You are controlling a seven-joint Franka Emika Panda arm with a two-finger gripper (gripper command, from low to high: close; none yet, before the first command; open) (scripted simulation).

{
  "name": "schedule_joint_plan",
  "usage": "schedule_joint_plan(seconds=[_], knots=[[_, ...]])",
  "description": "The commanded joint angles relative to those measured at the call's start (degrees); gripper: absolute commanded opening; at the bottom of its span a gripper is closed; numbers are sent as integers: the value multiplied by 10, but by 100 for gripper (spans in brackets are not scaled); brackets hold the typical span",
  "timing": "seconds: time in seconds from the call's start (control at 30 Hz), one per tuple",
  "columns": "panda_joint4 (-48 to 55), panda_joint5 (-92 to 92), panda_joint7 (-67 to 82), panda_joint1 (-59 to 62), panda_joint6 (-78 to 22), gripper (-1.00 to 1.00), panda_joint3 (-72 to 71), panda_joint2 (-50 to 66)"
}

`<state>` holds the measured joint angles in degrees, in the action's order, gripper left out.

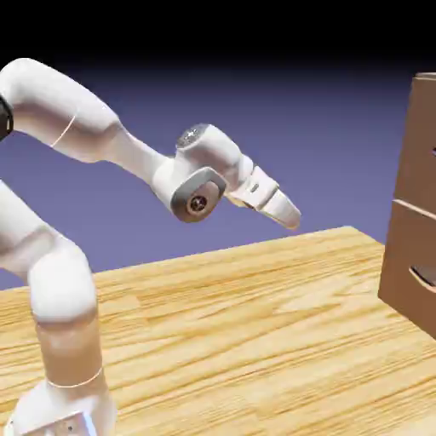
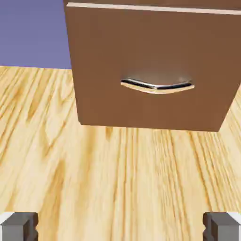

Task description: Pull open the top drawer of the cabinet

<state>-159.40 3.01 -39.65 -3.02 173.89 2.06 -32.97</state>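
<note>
The cabinet stands at the exterior view's right edge, a reddish-brown block partly cut off by the frame. Its top drawer is the upper section above a thin seam and looks closed. My gripper hangs in the air well to the left of the cabinet, tilted down toward it and touching nothing. In the hand view the gripper is open, with its grey fingertips far apart and only table between them. The upper part of that view shows the lower drawer front with its curved metal handle. The top drawer lies above the frame's top edge.
The wooden table stretches between my gripper and the cabinet's base. A blue-violet backdrop shows to the left of the cabinet in the hand view.
</note>
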Motion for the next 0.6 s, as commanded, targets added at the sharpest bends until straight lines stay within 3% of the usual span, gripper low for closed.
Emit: schedule_joint_plan(seconds=[0.0,0.57], knots=[[13,25,23,-19,-1,0,17,-3],[239,449,418,-348,-18,0,308,-47]])
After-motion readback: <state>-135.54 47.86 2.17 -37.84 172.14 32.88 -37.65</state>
